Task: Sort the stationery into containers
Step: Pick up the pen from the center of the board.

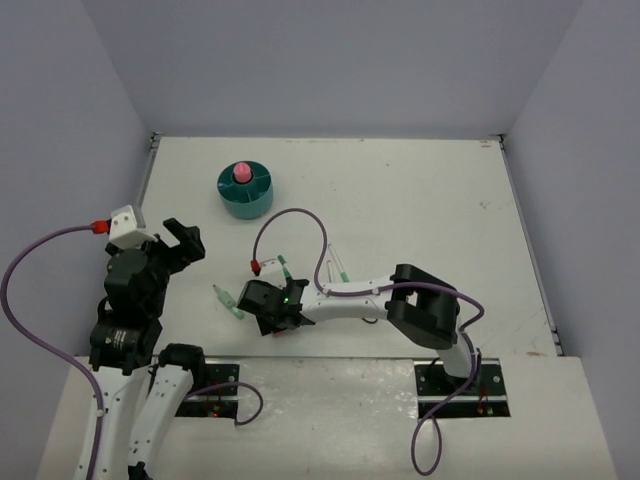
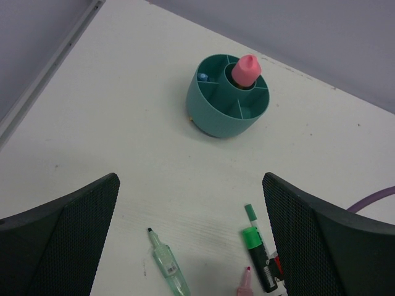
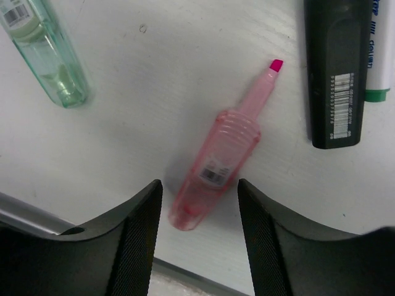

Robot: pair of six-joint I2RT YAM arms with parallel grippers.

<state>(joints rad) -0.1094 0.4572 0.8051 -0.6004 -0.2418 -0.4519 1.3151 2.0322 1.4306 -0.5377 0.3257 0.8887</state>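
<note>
We see the left arm reared up at the left side, the left end effector (image 1: 182, 240) tipped toward the teal organizer (image 1: 246, 190), jaws spread wide and holding nothing. The right arm folds at the elbow and reaches leftward, low over the near part of the worktop (image 1: 420, 200). The right end effector (image 3: 199, 194) points down, partly open, straddling the rear end of the pink highlighter (image 3: 225, 154). That one lies flat with a gap showing on one side, so no grip yet.

A pale green highlighter (image 3: 46, 52) lies to one side of it and a black marker (image 3: 336, 68) to the other, both apart from it. The worktop's near edge runs close behind the fingers (image 3: 139, 228). The organizer sits back left, well apart from these markers, with bare worktop between. Its central cup holds a pink piece (image 2: 247, 69), and one compartment a blue item (image 2: 203, 77). A purple cable (image 1: 290, 215) loops over the right wrist. Grey walls (image 1: 330, 60) close off left, back and right.
</note>
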